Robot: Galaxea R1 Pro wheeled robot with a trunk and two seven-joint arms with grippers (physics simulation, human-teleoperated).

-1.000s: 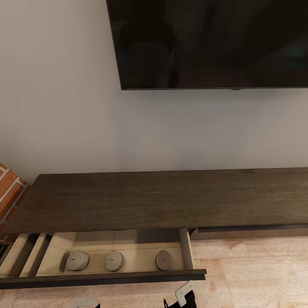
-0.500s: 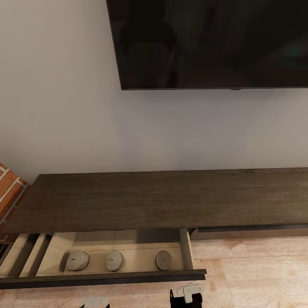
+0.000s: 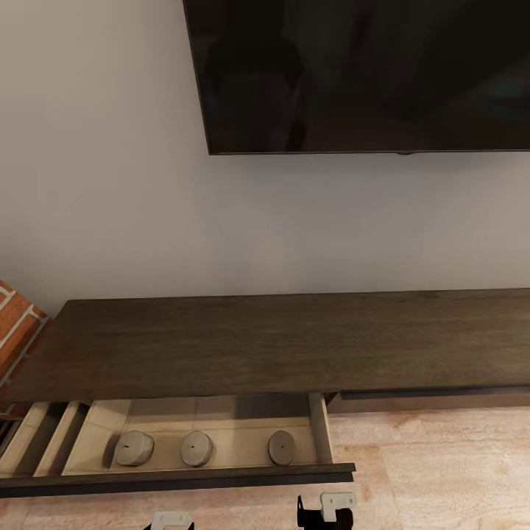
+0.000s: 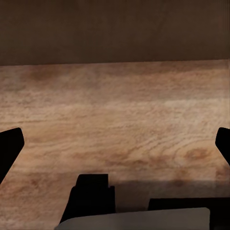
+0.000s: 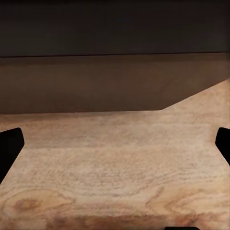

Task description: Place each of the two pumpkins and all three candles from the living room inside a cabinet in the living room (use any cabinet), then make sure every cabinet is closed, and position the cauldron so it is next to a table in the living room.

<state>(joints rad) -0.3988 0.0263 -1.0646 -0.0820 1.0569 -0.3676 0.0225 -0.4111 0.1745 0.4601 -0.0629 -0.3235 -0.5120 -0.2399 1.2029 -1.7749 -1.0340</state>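
The long dark-brown cabinet (image 3: 280, 338) stands against the wall. Its left drawer (image 3: 177, 478) is pulled out, and three grey round candles (image 3: 135, 447) (image 3: 196, 447) (image 3: 282, 447) lie in a row on its pale floor. My two wrists (image 3: 171, 521) (image 3: 329, 506) peek in at the head view's bottom edge, just in front of the drawer front. My left gripper (image 4: 115, 143) is open over bare floor boards. My right gripper (image 5: 115, 143) is also open, facing the cabinet's dark front (image 5: 96, 86). Neither holds anything. The pumpkins, the cauldron and the table are out of view.
A large black television (image 3: 353, 73) hangs on the wall above the cabinet. Red brickwork (image 3: 15, 324) borders the cabinet's left end. Light wooden floor (image 3: 442, 471) stretches to the right of the open drawer.
Both wrists have slid a little to the right along the head view's bottom edge, and the right one has turned level. The drawer and candles have not moved.
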